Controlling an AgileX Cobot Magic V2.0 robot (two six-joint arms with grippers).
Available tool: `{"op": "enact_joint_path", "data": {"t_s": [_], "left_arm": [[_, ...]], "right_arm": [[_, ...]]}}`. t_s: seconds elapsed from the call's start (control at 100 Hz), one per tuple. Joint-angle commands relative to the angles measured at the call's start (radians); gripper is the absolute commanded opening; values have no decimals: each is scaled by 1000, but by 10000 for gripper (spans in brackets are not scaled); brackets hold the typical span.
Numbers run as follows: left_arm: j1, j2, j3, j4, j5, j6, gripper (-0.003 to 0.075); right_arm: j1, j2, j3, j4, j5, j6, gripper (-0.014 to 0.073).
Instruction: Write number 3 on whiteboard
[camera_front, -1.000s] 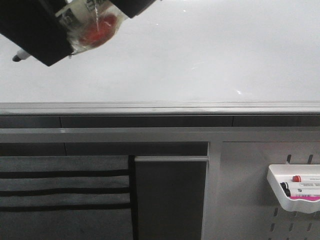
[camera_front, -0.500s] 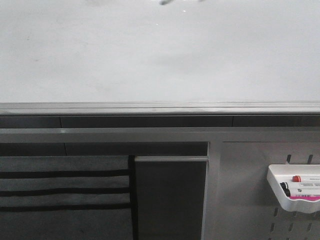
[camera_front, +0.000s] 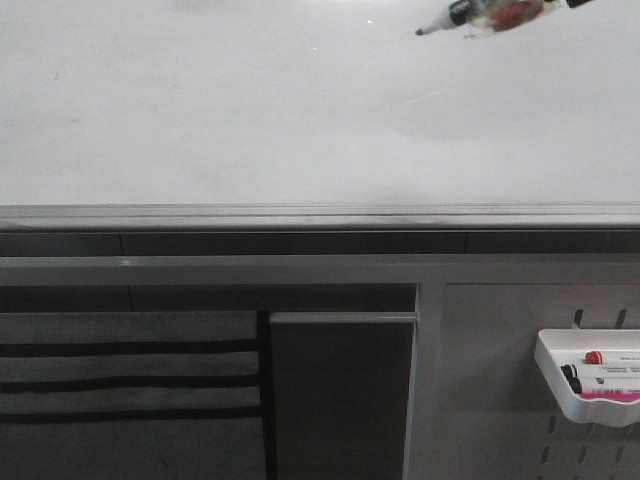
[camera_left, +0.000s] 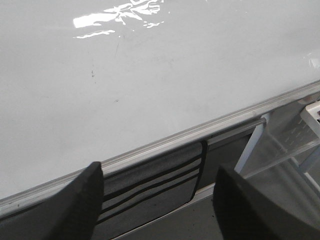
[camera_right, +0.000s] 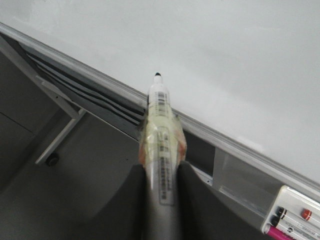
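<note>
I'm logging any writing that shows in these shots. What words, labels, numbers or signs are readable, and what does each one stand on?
No text reads clearly in any view.
Marker in the right claw: a barcode and small print on its label, too blurred to read.
Markers in the white tray: printed labels, too small to read.
Whiteboard: no digit or word visible, only faint smudges.

Left pincer (camera_left: 157, 192) agape; right pincer (camera_right: 161, 172) clamped on marker (camera_right: 161, 135).

Glossy white whiteboard (camera_front: 250, 110) (grey edge), black-tipped marker (camera_front: 490, 15)
</note>
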Motion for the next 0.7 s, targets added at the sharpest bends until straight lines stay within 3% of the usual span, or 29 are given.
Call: {"op": "enact_joint_path", "data": {"t_s": [0.0, 0.1, 0.3, 0.47, 0.69], "left_arm": [[4, 8, -20, -45, -78, -2, 441], [4, 23, -20, -43, -64, 21, 441], [-29, 69, -20, -93, 42, 242, 441], [-60, 107, -20, -104, 20, 242, 441], [-60, 129, -20, -101, 22, 242, 441]], "right_arm": [[-3, 57, -129, 29, 46, -2, 57], [-3, 182, -299, 22, 192, -21, 57], [25, 407, -578, 22, 411, -55, 57], [104, 556, -772, -44, 399, -52, 57], [96, 681, -925, -78, 385, -43, 57]]}}
